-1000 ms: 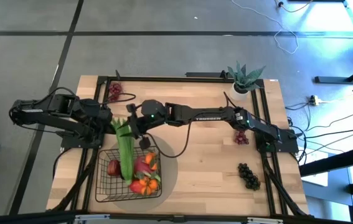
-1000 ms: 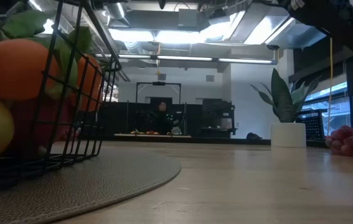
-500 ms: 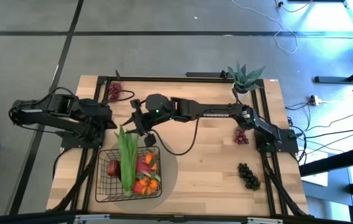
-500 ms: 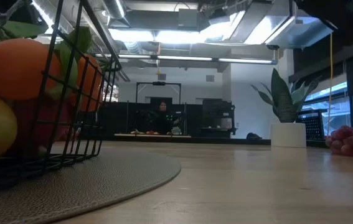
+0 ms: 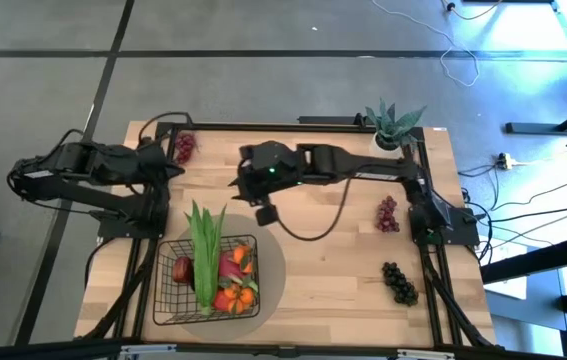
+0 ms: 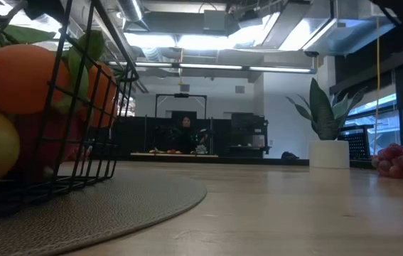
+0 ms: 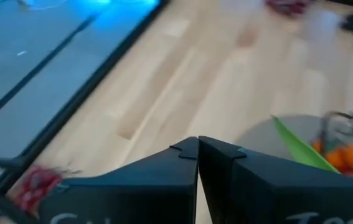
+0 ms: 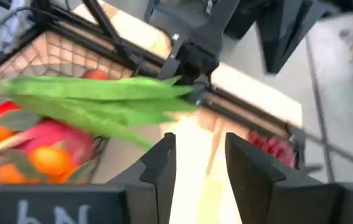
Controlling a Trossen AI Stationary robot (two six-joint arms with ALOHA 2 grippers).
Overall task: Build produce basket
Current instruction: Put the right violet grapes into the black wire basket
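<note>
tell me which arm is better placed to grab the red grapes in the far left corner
Left. Its end effector, shut and empty, sits right beside those red grapes; the right end effector is open but farther off.

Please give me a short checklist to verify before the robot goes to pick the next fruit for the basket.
1. Green bunch is resting in the basket: ok.
2. Right gripper has open jaws and holds nothing: ok.
3. Left gripper has shut jaws and holds nothing: ok.
4. Both grippers are away from the basket: ok.
5. Fruit left on the table: red grapes, dark grapes and a red bunch at the back left: ok.
6. Whether the leaves sticking out over the basket rim will stay put: cannot tell.
</note>
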